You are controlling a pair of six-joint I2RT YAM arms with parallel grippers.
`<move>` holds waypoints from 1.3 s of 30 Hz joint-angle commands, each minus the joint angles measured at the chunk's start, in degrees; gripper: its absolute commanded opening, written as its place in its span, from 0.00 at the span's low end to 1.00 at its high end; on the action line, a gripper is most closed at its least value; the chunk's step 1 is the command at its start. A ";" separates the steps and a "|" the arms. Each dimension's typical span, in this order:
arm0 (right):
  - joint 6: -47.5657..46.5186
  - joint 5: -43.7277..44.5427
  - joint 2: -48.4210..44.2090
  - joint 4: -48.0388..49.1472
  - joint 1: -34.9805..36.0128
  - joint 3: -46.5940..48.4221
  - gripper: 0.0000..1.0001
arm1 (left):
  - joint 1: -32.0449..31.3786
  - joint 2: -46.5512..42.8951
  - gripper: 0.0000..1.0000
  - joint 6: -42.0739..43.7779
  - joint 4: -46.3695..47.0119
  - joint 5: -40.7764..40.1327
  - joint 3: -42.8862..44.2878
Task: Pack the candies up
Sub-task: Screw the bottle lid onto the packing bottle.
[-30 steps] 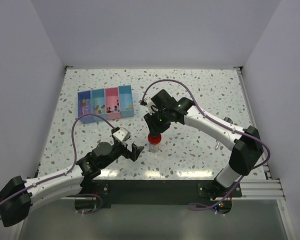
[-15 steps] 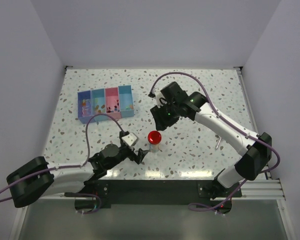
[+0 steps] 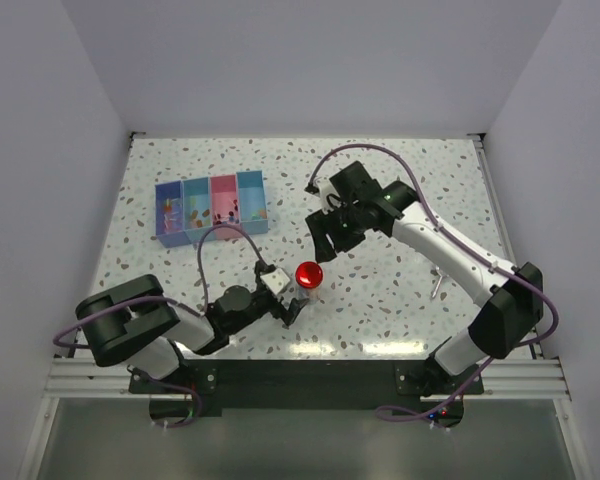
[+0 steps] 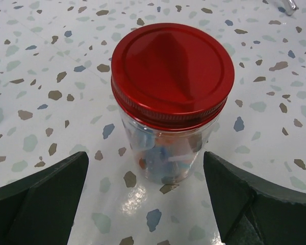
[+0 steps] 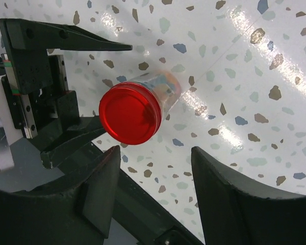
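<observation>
A clear jar [image 3: 308, 286] with a round red lid [image 3: 309, 273] stands upright on the table. Small mixed-colour candies [image 4: 166, 157] show through its wall. My left gripper [image 3: 294, 298] is open, low at the jar's near-left side. In the left wrist view its fingers [image 4: 41, 199] stand either side of the jar [image 4: 168, 148], apart from it. My right gripper [image 3: 323, 238] is open and empty, up behind the jar. In the right wrist view the lid [image 5: 131, 113] lies above its fingers [image 5: 99, 189]. More candies [image 3: 206, 213] lie in the tray.
A four-compartment tray [image 3: 250, 181] in blue, teal and pink sits at the back left. A small metal object [image 3: 435, 288] lies at the right. The left gripper's body [image 5: 46, 87] fills the left of the right wrist view. The black near edge [image 3: 310, 370] runs below.
My right gripper has opened wider and drawn back, up and to the right. My left gripper has moved right to the jar, its fingers now straddling it.
</observation>
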 commanded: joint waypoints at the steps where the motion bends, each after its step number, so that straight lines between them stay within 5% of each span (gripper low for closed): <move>1: 0.22 -2.52 0.04 -0.11 -0.85 0.47 0.61 | -0.26 2.59 1.00 1.45 13.03 3.48 2.45; 12: -0.48 -5.07 0.92 0.15 -1.56 -0.58 0.58 | -0.26 11.38 0.99 1.71 17.52 6.13 7.28; 31: -4.26 -13.50 8.74 4.19 -1.65 -0.05 0.42 | 0.44 16.31 0.61 1.10 20.60 7.18 7.73; 39: -3.82 -14.12 6.28 4.02 -1.65 -5.06 0.21 | 1.14 17.01 0.55 0.39 20.25 6.66 8.16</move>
